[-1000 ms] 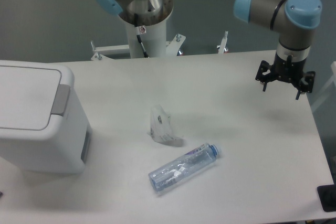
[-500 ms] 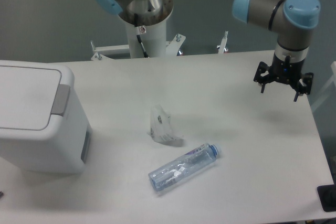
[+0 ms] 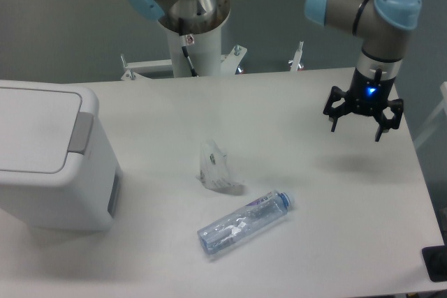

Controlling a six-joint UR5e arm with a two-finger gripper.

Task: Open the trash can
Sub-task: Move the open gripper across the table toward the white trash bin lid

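The trash can [image 3: 52, 155] stands at the left edge of the table [image 3: 307, 235], partly cut off by the frame. It is a boxy white bin with rounded corners. Its flat white lid [image 3: 35, 127] lies closed and level on top. A grey push tab [image 3: 80, 132] sits at the right edge of the lid, and a grey panel [image 3: 114, 197] shows low on the right side wall.

The gripper [image 3: 362, 118] hangs above the far right part of the table, well apart from the trash can. It points downward with its fingers spread and nothing between them. A blue light glows on the wrist just above it. A faint shadow lies on the table surface below.

A clear plastic bottle [image 3: 244, 222] lies on its side near the middle of the table, toward the near edge, its cap end pointing right and far. A crumpled piece of clear plastic [image 3: 214, 167] rests just beyond it, toward the left, apart from the bottle. Both lie between the trash can and the gripper.

The arm's white base column [image 3: 194, 43] rises behind the far edge of the table.
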